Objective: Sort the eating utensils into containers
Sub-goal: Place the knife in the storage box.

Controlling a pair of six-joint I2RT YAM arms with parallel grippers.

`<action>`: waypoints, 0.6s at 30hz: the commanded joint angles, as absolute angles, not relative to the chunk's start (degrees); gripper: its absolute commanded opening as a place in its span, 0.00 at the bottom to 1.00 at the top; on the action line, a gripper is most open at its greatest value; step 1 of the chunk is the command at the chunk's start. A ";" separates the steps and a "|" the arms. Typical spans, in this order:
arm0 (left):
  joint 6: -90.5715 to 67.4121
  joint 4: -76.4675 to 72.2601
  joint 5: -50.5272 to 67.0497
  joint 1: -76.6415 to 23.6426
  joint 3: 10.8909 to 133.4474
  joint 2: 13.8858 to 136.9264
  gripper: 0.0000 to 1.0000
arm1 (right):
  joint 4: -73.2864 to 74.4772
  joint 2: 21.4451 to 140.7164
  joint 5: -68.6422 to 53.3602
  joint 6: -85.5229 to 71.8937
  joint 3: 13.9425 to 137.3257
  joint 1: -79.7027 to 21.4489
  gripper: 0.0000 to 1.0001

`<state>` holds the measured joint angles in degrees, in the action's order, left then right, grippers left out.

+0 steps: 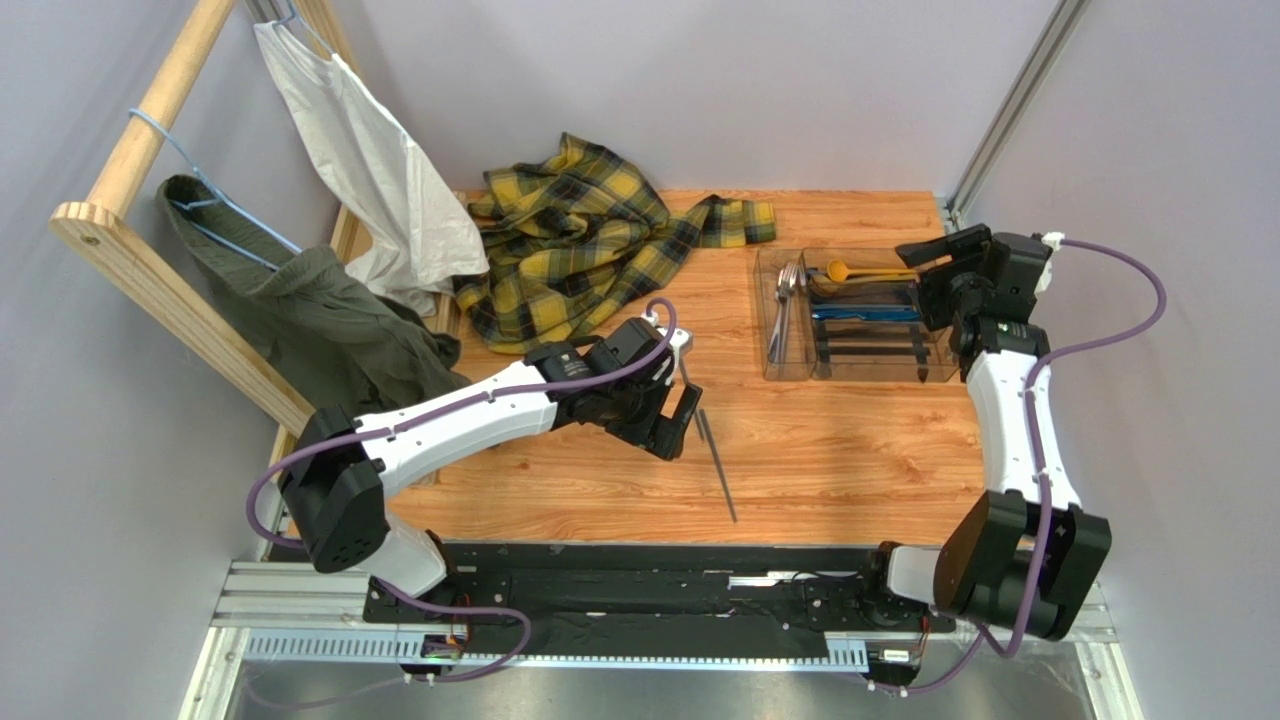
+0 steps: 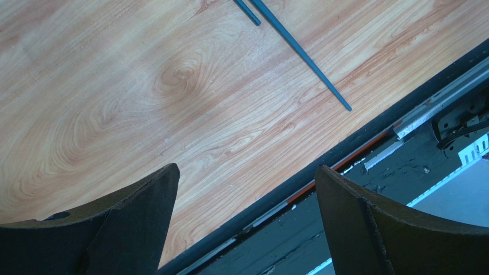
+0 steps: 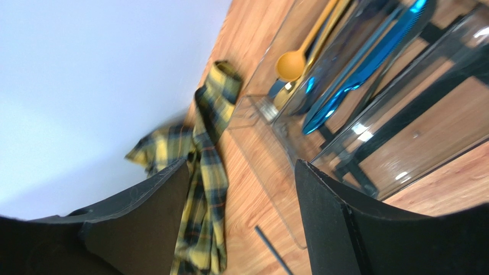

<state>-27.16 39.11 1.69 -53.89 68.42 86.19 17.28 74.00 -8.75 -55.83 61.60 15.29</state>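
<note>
Two dark grey sticks lie on the wooden table, running toward the near edge; the left wrist view shows them ahead of the fingers. My left gripper hovers open beside them, holding nothing. At the right stands the clear tray. It holds a gold spoon, blue pieces, silver cutlery and dark pieces. My right gripper is open and empty over the tray's far right end.
A yellow plaid cloth lies at the back, left of the tray. A white garment and a green garment hang on a wooden rack at left. A black rail runs along the near edge.
</note>
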 commanded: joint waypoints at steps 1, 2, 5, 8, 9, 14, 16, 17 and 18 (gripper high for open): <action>-29.88 39.02 2.99 -53.53 71.63 89.29 0.96 | 17.31 67.60 -13.88 -53.97 59.42 13.01 0.72; -30.75 39.11 3.25 -53.53 72.24 89.82 0.96 | 18.27 66.54 -14.58 -53.01 58.98 12.57 0.72; -31.46 38.58 5.09 -53.53 73.56 91.93 0.96 | 20.47 61.71 -15.64 -51.34 56.35 10.90 0.71; -31.81 38.50 6.59 -53.53 74.79 93.78 0.96 | 22.75 56.96 -16.43 -50.28 53.09 10.11 0.72; -31.90 38.50 6.77 -53.53 75.06 94.21 0.96 | 23.11 55.74 -16.87 -49.84 52.13 10.02 0.72; -32.52 39.81 7.38 -53.61 78.30 97.38 0.94 | 28.64 47.40 -19.76 -47.46 46.33 9.84 0.73; -32.96 39.90 7.82 -53.61 79.19 98.87 0.93 | 30.49 45.19 -20.82 -46.32 45.09 9.84 0.73; -33.74 39.82 7.91 -53.61 79.89 99.40 0.93 | 32.24 42.91 -21.96 -45.97 43.96 9.84 0.73; -34.10 39.81 8.00 -53.70 80.41 100.01 0.92 | 33.30 41.76 -22.49 -45.71 43.51 9.84 0.73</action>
